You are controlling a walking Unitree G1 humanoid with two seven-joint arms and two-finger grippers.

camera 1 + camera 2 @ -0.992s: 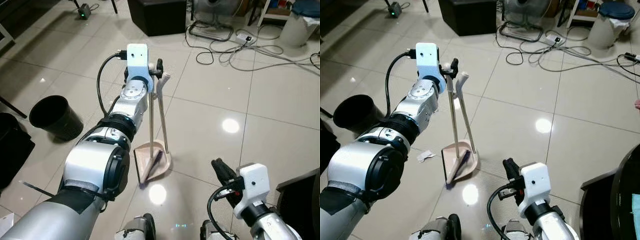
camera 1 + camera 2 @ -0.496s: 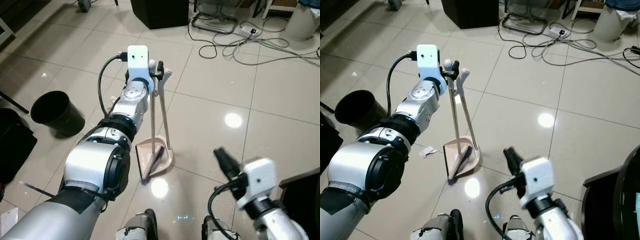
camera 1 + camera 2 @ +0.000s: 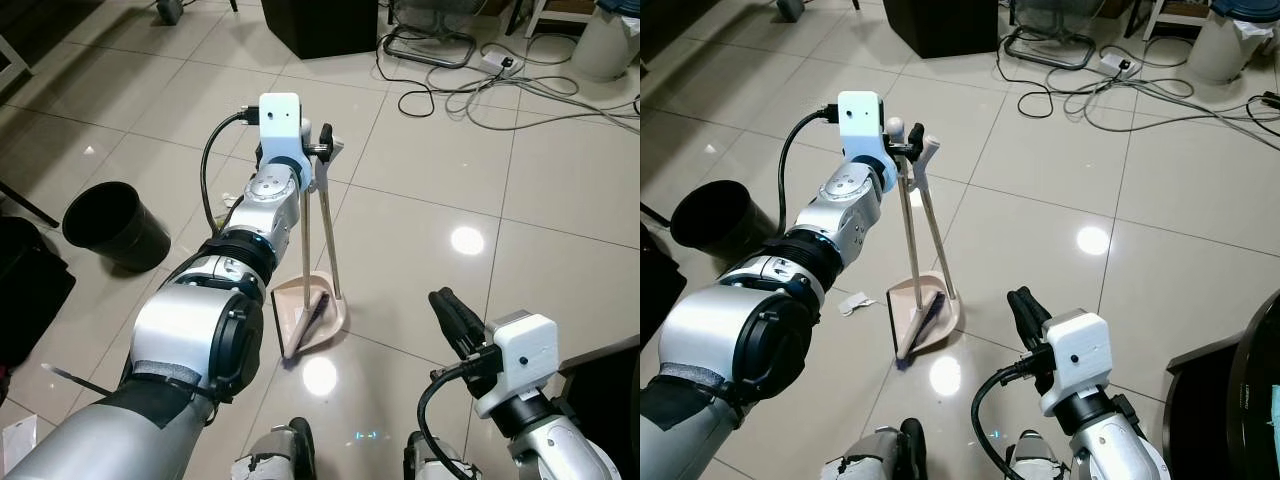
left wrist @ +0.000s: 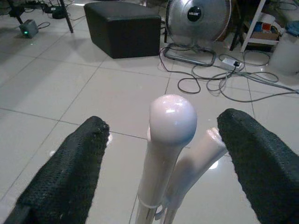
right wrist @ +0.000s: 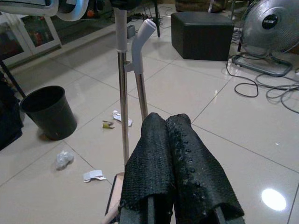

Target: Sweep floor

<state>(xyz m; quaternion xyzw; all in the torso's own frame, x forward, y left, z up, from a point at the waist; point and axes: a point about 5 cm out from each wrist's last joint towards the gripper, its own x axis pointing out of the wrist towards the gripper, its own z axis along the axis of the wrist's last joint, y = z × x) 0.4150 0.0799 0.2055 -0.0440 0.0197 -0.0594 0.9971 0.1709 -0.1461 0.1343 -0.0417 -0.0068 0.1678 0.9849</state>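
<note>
Left gripper [image 4: 161,154] is at the top of the broom handle [image 4: 172,119], fingers spread wide. The handle's round knob sits between the two pads, roughly centred, with clear gap on both sides, so no contact yet. The dustpan handle [image 4: 203,151] leans in just beside the broom handle, toward one finger [image 4: 259,158], and is clipped to it lower down.

Long axis: both handles stand near-vertical and run straight down from the gripper to the floor. The broom handle is upright; the dustpan handle is tilted and meets it near the top. At the foot, the dustpan [image 3: 305,318] rests flat on the tiles with the broom head tucked inside it.

My read: closing the fingers horizontally across that vertical shaft is the next move. Risk is catching the dustpan handle too, since it lies within the finger span.

Right gripper [image 3: 1025,312] is low and well apart from the set, fingers pressed together and holding nothing. It points toward the handles from the near side. The left arm is clearly the nearer one.

Beyond the dustpan on the left gripper's side: paper scraps [image 5: 96,175] on the tiles, then a black bin [image 3: 112,226]. Further off are cables [image 3: 470,95] and a floor fan [image 4: 198,21].
</note>
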